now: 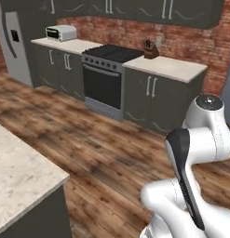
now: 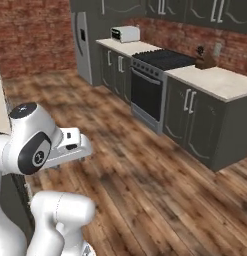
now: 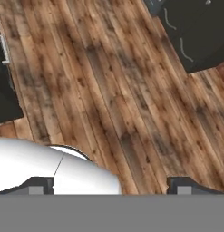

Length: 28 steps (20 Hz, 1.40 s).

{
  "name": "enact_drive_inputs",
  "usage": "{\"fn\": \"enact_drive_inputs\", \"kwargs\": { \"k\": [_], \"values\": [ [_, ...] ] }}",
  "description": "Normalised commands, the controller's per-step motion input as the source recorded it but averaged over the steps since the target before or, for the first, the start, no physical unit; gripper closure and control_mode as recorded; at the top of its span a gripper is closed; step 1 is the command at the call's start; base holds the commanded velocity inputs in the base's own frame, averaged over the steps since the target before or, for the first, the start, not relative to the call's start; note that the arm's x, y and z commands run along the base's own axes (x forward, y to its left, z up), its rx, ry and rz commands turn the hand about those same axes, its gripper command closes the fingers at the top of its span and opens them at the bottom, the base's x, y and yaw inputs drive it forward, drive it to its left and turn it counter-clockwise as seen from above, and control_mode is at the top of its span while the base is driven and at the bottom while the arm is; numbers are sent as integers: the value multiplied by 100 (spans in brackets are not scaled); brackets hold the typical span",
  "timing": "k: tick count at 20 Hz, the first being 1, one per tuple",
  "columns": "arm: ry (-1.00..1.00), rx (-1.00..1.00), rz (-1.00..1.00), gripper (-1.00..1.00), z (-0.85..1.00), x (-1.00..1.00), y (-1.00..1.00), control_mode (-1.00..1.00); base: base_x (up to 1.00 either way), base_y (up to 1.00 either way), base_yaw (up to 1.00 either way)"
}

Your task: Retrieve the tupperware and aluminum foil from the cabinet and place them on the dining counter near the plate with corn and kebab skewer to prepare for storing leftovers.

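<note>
The robot stood on open wood floor (image 1: 116, 153) between the dining counter (image 1: 18, 186), whose beige stone corner lay at the near left, and the far run of lower cabinets (image 1: 153, 100) flanking a stove (image 1: 104, 76) against the brick wall. The gripper (image 3: 111, 183) pointed down at bare planks with its fingers spread wide and nothing between them. The wall cabinet (image 1: 135, 9) hung closed above the far counter (image 1: 165, 65); the tupperware and aluminum foil were not to be seen, presumably behind its doors. Judged risks: the folded arm could clip the island's corner if the base turned tightly, and a reach upward could strike the dark object (image 1: 151, 49) on the far counter or the cabinet's lower edge. The floor between offered ample room for driving.
</note>
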Motion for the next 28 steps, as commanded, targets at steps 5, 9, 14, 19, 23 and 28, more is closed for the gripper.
{"fn": "enact_drive_inputs", "kwargs": {
  "k": [5,9,14,19,23,28],
  "values": [
    [0,0,0,-100,0,0,0,100,100,-80,34],
    [0,0,0,-100,0,0,0,100,100,-65,29],
    [0,0,0,-100,0,0,0,100,100,-35,23],
    [0,0,0,-100,0,0,0,100,100,-2,16],
    [0,0,0,-100,0,0,0,100,100,6,14],
    [0,0,0,-100,0,0,0,100,100,36,12]
  ]
}}
